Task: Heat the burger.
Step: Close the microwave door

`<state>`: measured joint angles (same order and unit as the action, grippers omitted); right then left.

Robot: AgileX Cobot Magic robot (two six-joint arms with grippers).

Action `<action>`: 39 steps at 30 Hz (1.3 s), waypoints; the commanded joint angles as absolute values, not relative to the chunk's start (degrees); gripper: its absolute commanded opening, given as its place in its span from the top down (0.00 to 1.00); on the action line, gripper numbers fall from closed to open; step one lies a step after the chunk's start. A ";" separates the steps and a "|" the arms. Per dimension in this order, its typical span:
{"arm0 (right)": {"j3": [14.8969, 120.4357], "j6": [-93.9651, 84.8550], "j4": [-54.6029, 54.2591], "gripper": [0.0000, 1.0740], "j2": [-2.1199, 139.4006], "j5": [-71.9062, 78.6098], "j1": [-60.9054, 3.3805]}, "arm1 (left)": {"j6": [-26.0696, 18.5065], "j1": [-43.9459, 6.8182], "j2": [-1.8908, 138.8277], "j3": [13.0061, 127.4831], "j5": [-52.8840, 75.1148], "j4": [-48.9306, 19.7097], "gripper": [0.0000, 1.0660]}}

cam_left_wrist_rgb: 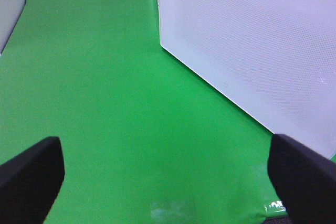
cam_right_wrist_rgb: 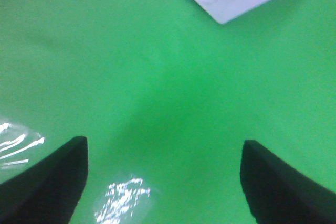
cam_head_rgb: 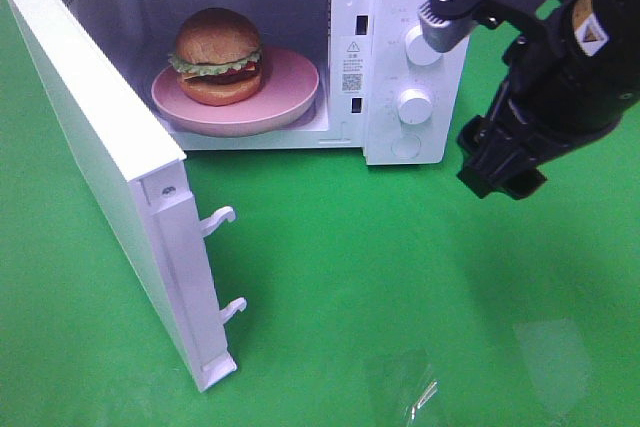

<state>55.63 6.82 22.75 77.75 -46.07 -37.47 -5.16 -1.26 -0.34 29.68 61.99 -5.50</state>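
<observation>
Inside the microwave the burger sat on its pink plate; shutting the open door and starting heat seemingly remained, with left gripper and right gripper spread, empty.

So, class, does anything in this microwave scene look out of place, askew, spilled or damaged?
Nothing spilled or broken. The burger sits upright on the pink plate inside the microwave. Its door stands wide open, and a scrap of clear film lies on the green table.
</observation>
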 commanded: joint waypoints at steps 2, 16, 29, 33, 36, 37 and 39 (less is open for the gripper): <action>55.41 7.45 18.74 0.29 73.34 -53.51 -37.36 | -5.21 -1.15 -1.26 29.56 61.25 -5.84 0.08; 48.59 1.83 10.31 0.29 56.32 -55.98 -37.36 | -5.21 -1.15 -1.26 29.56 61.25 -5.84 0.08; 38.39 3.15 9.74 0.29 41.02 -54.66 -37.30 | -5.21 -1.15 -1.26 29.56 61.25 -5.84 0.08; 34.95 5.16 9.22 0.29 36.44 -51.39 -36.50 | -5.21 -1.15 -1.26 29.56 61.25 -5.84 0.08; 32.43 5.96 6.65 0.29 33.52 -49.33 -31.97 | -5.21 -1.15 -1.26 29.56 61.25 -5.84 0.08; 31.86 5.90 5.90 0.29 32.66 -48.93 -30.42 | -5.21 -1.15 -1.26 29.56 61.25 -5.84 0.08; 30.83 5.90 4.87 0.29 30.94 -48.24 -27.73 | -5.21 -1.15 -1.26 29.56 61.25 -5.84 0.08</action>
